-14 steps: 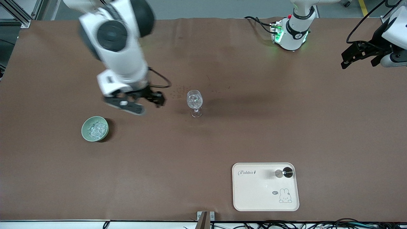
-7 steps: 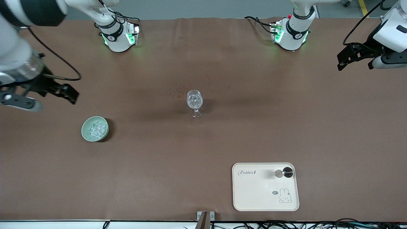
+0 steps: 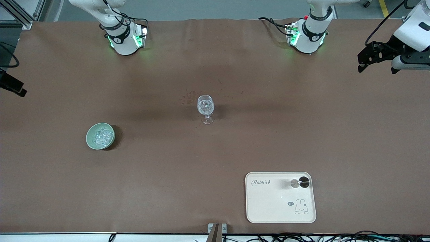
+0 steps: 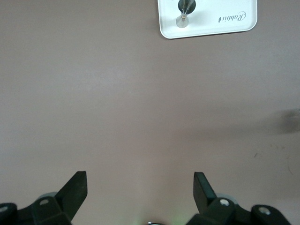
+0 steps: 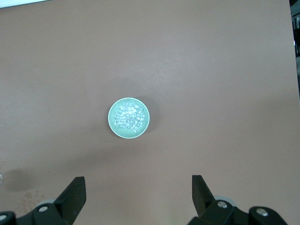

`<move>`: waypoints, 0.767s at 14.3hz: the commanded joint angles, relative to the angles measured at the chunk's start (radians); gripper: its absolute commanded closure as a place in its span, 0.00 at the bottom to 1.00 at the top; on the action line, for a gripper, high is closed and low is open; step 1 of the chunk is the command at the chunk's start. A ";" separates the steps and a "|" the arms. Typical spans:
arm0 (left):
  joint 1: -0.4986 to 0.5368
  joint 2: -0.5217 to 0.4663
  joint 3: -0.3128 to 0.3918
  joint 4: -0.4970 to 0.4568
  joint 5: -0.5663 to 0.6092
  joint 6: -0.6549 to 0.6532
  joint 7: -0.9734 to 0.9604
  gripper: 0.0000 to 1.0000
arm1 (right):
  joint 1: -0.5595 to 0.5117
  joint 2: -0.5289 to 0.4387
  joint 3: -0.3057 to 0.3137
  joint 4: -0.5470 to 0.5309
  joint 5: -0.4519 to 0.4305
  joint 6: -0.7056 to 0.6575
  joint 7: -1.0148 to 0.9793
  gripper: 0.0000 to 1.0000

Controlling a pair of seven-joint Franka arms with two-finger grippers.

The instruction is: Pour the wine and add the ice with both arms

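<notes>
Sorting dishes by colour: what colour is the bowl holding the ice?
Pale green bowl, clearest in the right wrist view.

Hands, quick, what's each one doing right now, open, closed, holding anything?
Left hand: open, empty, over bare table at the left arm's end.
Right hand: open, empty, high above the bowl of ice.

Wine glass (image 3: 205, 108) stands mid-worktop (image 3: 302, 134). Bowl (image 3: 100, 135) sits toward the right arm's end, a bit nearer the front camera, ice (image 3: 102, 135) heaped in it. Tray (image 3: 280, 197) lies nearest the camera, toward the left arm's end, a small stemmed cup on its corner.
</notes>
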 commanded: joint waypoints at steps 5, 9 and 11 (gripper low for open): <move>0.002 -0.002 0.003 0.002 -0.075 -0.004 -0.002 0.00 | 0.004 -0.025 -0.008 -0.036 0.062 -0.005 -0.008 0.00; -0.003 0.015 -0.006 0.015 -0.033 -0.001 -0.005 0.00 | 0.004 -0.024 -0.008 -0.036 0.063 -0.005 -0.008 0.00; -0.004 0.021 -0.006 0.026 -0.017 -0.003 -0.005 0.00 | 0.004 -0.024 -0.008 -0.036 0.063 -0.005 -0.008 0.00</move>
